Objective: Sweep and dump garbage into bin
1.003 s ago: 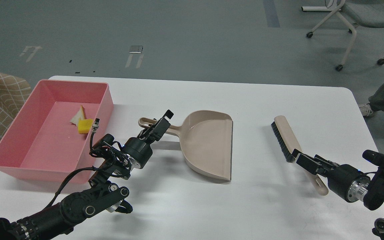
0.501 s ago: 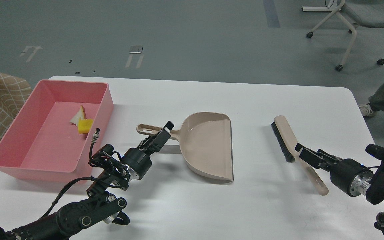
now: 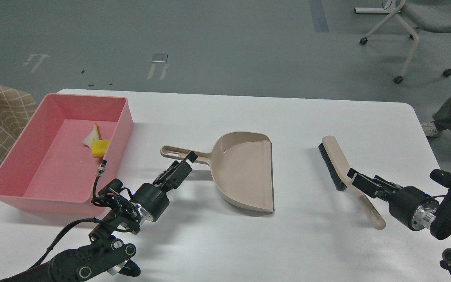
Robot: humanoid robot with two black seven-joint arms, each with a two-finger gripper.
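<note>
On a white table [image 3: 217,243], the robot's left gripper [image 3: 184,164] hangs just short of the beige dustpan [image 3: 245,172], its tip close beside the dustpan's long handle [image 3: 178,152] but not closed on it; the dark fingers overlap from this angle, and whether they stand apart or together cannot be told. The pan's flat scoop lies just right of that gripper, its straight lip facing right.

Across the table, the right gripper [image 3: 360,183] sits at the handle of the hand brush [image 3: 341,168], where the black bristle strip ends. Its fingers appear to sit on either side of the beige handle, but a firm grip cannot be confirmed from this view. The brush runs diagonally, its bristled head beyond and left of the gripper, the tail of the handle nearer the table's front edge.

Left of and beyond the left gripper stands the pink bin [image 3: 26,188], resting on the table's left end. The garbage is inside it, toward its far right corner: the yellow sponge block [image 3: 100,148] touching the white bread slice [image 3: 92,135] just behind it.

Past the table, on the grey floor to the far right of both grippers, a wheeled chair [image 3: 417,19] stands.
</note>
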